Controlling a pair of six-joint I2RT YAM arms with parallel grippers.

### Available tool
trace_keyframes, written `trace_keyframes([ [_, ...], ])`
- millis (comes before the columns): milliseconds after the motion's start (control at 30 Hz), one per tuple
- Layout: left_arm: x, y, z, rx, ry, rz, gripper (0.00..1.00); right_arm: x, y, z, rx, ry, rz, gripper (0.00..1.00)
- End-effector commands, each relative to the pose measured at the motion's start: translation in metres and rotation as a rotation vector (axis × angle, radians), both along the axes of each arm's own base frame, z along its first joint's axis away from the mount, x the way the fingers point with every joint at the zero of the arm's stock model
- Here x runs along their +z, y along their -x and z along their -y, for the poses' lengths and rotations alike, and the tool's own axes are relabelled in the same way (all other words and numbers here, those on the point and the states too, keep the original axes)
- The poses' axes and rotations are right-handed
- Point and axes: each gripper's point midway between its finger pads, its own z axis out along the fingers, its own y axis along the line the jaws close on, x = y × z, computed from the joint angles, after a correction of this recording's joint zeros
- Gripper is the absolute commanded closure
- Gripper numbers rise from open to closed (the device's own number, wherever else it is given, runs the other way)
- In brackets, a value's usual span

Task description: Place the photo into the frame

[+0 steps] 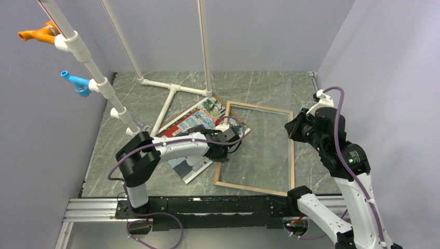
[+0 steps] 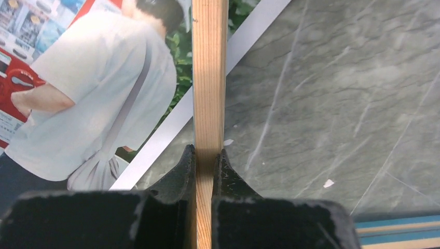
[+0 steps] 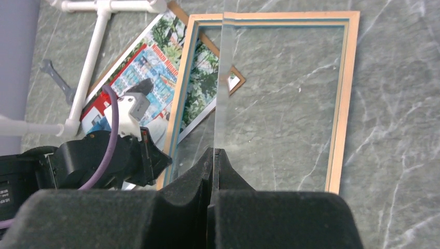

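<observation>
The frame lies flat mid-table, light wood face up. My left gripper is shut on its left rail; in the left wrist view the wooden rail runs between the closed fingers of that gripper. The photo lies picture side up, left of the frame and partly under it, and also shows in the left wrist view. My right gripper is high above the frame's right side. In the right wrist view it is shut on the edge of the clear pane, seen edge-on above the frame.
The brown backing board lies under the photo, its corner poking out. A white pipe stand stands at the back left, with an orange nozzle and a blue nozzle. A grey spanner lies beside the pipes. Walls close in on three sides.
</observation>
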Motion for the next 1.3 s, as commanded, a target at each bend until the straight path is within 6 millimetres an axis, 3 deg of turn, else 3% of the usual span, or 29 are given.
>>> trace_keyframes([
  [0, 0.007, 0.002, -0.009, 0.066, 0.023, 0.008, 1.0, 0.01, -0.015, -0.021, 0.074, -0.063, 0.056, 1.0],
  [133, 0.005, 0.005, -0.015, 0.089, 0.049, 0.01, 1.0, 0.0, -0.02, -0.032, 0.117, -0.08, 0.019, 1.0],
  [200, 0.008, 0.006, -0.013, 0.083, 0.074, 0.012, 0.91, -0.003, -0.023, -0.038, 0.139, -0.091, 0.007, 1.0],
  [233, 0.009, 0.007, -0.013, 0.077, 0.082, 0.013, 0.82, -0.003, -0.024, -0.041, 0.15, -0.095, 0.002, 1.0],
  [333, 0.016, 0.008, -0.011, 0.056, 0.125, 0.022, 0.28, -0.003, -0.027, -0.047, 0.176, -0.107, -0.007, 1.0],
  [400, 0.024, 0.008, -0.01, 0.057, 0.161, 0.035, 0.08, -0.003, -0.029, -0.051, 0.191, -0.113, -0.018, 1.0],
  [433, 0.029, 0.008, -0.01, 0.049, 0.185, 0.045, 0.06, -0.004, -0.03, -0.052, 0.194, -0.115, -0.024, 1.0],
  [633, 0.061, 0.004, -0.014, 0.035, 0.33, 0.092, 0.07, 0.0, -0.036, -0.06, 0.223, -0.136, -0.029, 1.0],
  [833, 0.073, 0.008, -0.021, 0.005, 0.531, 0.079, 0.14, 0.009, -0.044, -0.077, 0.275, -0.203, -0.017, 1.0],
  [1067, 0.062, 0.011, -0.034, 0.033, 0.561, 0.077, 0.19, 0.021, -0.059, -0.094, 0.312, -0.308, 0.002, 1.0],
  [1267, 0.043, 0.015, -0.032, 0.041, 0.578, 0.023, 0.22, 0.028, -0.069, -0.09, 0.278, -0.356, 0.034, 1.0],
])
